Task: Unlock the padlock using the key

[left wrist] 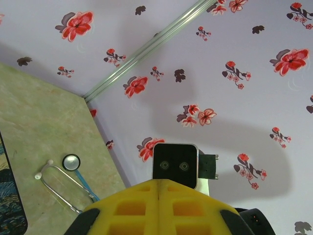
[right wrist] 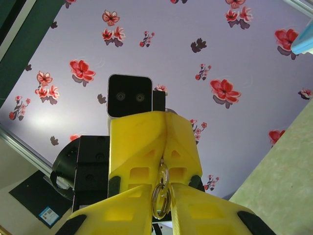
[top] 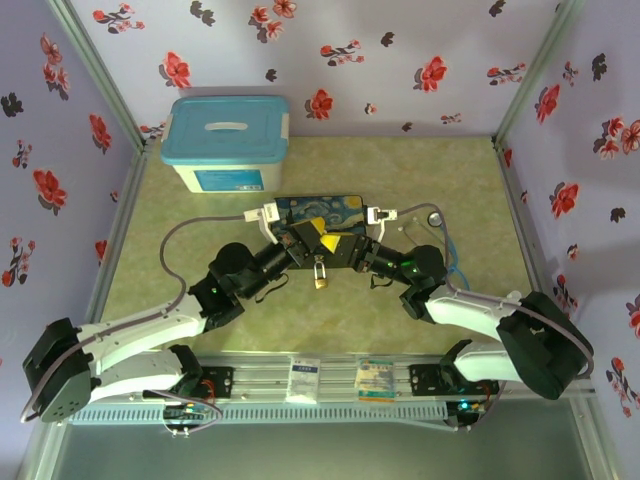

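The small brass padlock (top: 320,277) sits just below the spot where my two grippers meet over the table's middle. My left gripper (top: 305,243) is shut; in the right wrist view its yellow fingers (right wrist: 142,142) pinch a small gold ring (right wrist: 163,169) at their tips. A silver key ring (right wrist: 161,198) links to that and reaches into the narrow gap of my right gripper (right wrist: 161,191), whose fingers are closing on it from both sides. The key itself is hidden. In the left wrist view my left gripper (left wrist: 159,185) shows its pads pressed together.
A dark Starry-Night box (top: 320,208) lies just behind the grippers. A stethoscope (top: 435,218) with blue tubing lies to the right of it. A blue-lidded bin (top: 228,140) stands at the back left. Flowered walls close in three sides.
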`<state>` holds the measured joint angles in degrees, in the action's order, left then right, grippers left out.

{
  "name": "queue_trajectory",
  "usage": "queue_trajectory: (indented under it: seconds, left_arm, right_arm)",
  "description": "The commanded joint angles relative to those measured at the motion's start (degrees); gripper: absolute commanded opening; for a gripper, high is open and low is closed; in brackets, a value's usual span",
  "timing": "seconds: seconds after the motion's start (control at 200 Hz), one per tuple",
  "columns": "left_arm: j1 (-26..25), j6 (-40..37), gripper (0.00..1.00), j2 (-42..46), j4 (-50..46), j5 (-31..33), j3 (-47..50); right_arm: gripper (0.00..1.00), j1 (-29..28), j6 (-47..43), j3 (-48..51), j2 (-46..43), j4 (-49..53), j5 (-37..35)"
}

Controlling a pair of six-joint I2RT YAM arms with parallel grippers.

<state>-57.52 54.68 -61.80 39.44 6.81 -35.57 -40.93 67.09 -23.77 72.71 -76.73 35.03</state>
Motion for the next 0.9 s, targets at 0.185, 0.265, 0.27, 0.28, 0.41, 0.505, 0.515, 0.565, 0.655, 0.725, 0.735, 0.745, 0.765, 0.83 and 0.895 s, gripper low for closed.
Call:
queue_trajectory:
  seconds: [0.185,0.265,0.27,0.28,0.41,0.505,0.515,0.565,0.655,0.725,0.735,0.745,0.765,0.83,0.895]
  left_arm:
    - [0.3,1.7,0.0,-0.8,4.0,-0.4,1.9]
    - [0.4,2.3,0.0,-0.9,5.0,-0.2,2.6]
    - [0.4,2.3,0.0,-0.9,5.0,-0.2,2.6]
    - [0.4,2.4,0.0,-1.0,5.0,-0.2,2.6]
    - [0.3,2.8,0.0,-1.1,4.9,-0.2,2.8]
    - [0.5,2.4,0.01,-0.6,3.4,-0.1,2.7]
    - [0.6,2.4,0.04,-0.5,3.1,0.0,2.6]
    - [0.8,2.1,0.32,0.2,1.9,0.5,2.5]
    - [1.7,-0.7,0.74,2.4,-1.0,0.7,2.2]
    - [2.7,-2.6,0.96,5.2,-7.9,2.4,0.8]
    - [2.8,-2.9,0.99,5.5,-9.0,2.6,0.5]
    - [3.0,-3.2,0.99,6.0,-10.1,2.9,0.3]
    - [3.4,-3.8,1.0,6.6,-12.2,3.2,-0.2]
    - [4.4,-5.5,1.0,8.9,-18.1,4.3,-1.7]
    - [5.3,-6.2,1.0,10.3,-23.7,5.4,-2.9]
  right_arm:
    - [0.18,-0.4,-1.2,-0.6,0.0,-2.6,-1.3]
    - [0.14,-0.4,-1.3,-0.6,0.2,-2.6,-1.7]
    - [0.14,-0.4,-1.3,-0.6,0.2,-2.6,-1.8]
    - [0.14,-0.4,-1.4,-0.6,0.2,-2.6,-1.8]
    - [0.07,-0.4,-1.5,-0.7,0.4,-2.6,-2.0]
    - [0.04,-0.4,-1.5,-0.4,0.6,-2.4,-2.3]
    - [0.04,-0.4,-1.6,-0.3,0.7,-2.3,-2.4]
    - [0.01,-0.4,-1.9,0.1,0.5,-1.2,-2.8]
    - [0.0,-0.3,-3.7,1.2,-0.5,3.5,-4.4]
    - [0.0,-0.3,-6.3,1.6,-2.3,10.5,-6.2]
    - [0.0,-0.3,-6.7,1.6,-2.6,11.4,-6.4]
    - [0.0,-0.3,-7.0,1.7,-3.0,12.6,-6.5]
    - [0.0,-0.3,-7.9,1.7,-3.5,14.7,-7.0]
    - [0.0,-0.3,-10.9,1.5,-6.1,22.2,-8.8]
    - [0.0,-0.3,-14.1,1.1,-9.1,31.1,-11.7]
